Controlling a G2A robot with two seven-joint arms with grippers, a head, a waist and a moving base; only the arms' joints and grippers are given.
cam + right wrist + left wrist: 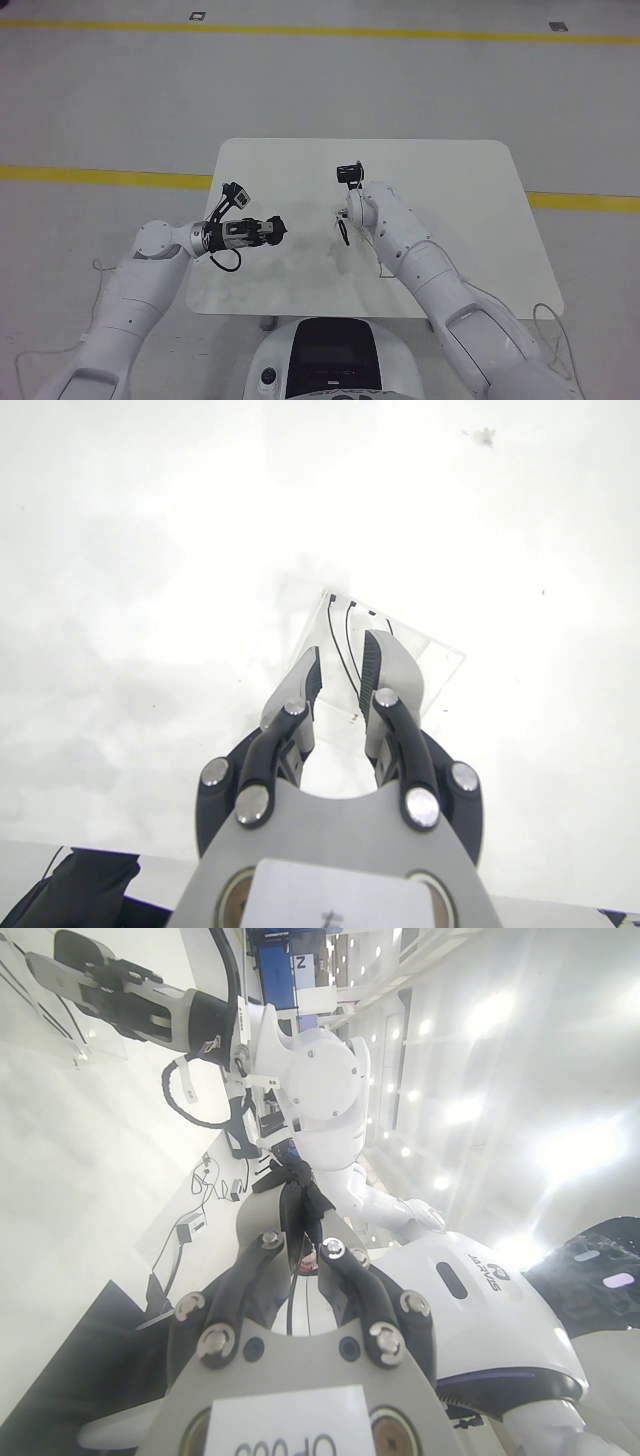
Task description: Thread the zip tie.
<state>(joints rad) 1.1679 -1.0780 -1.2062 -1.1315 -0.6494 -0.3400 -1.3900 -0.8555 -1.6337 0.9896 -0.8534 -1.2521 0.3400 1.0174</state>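
Your left gripper point(300, 1198) pinches a bunched black thing above the table's point(450, 180) left half. Your right gripper point(342, 645), spread, hangs over one clear tray point(440, 670) holding at least three zip ties point(332, 625). Both sit well in from the table's edges.

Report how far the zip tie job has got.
Done: left gripper, jaws shut on a bunched black thing. In hand: right gripper hangs over the plate of ties, jaws open. Left: the threading; the ties there lie loose, none looped.
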